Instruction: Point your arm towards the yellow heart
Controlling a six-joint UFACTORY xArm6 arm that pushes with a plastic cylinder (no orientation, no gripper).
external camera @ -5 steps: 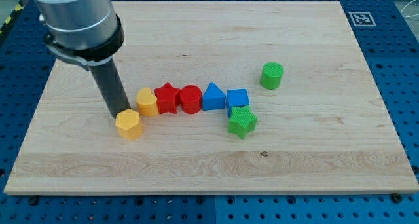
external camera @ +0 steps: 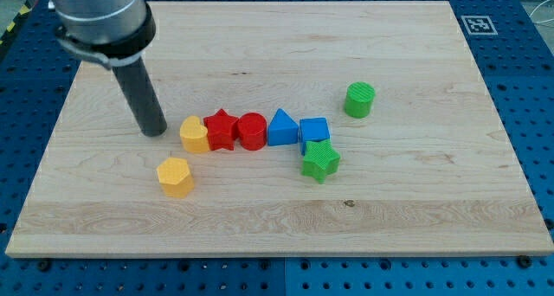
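Observation:
The yellow heart (external camera: 194, 134) lies at the left end of a row of blocks in the middle of the wooden board (external camera: 415, 201). My tip (external camera: 155, 131) rests on the board just to the view's left of the heart, a small gap apart. A yellow hexagon block (external camera: 174, 176) lies below and slightly right of the tip, apart from it.
To the heart's right, touching in a row: a red star (external camera: 222, 129), a red cylinder (external camera: 251, 131), a blue triangle (external camera: 281, 128), a blue cube (external camera: 314, 130). A green star (external camera: 320, 161) sits under the cube. A green cylinder (external camera: 359, 99) stands alone at the right.
My tip has moved level over the board, up the view and slightly left, away from the yellow hexagon it was touching. The hexagon sits a little lower than before. The other blocks have not moved.

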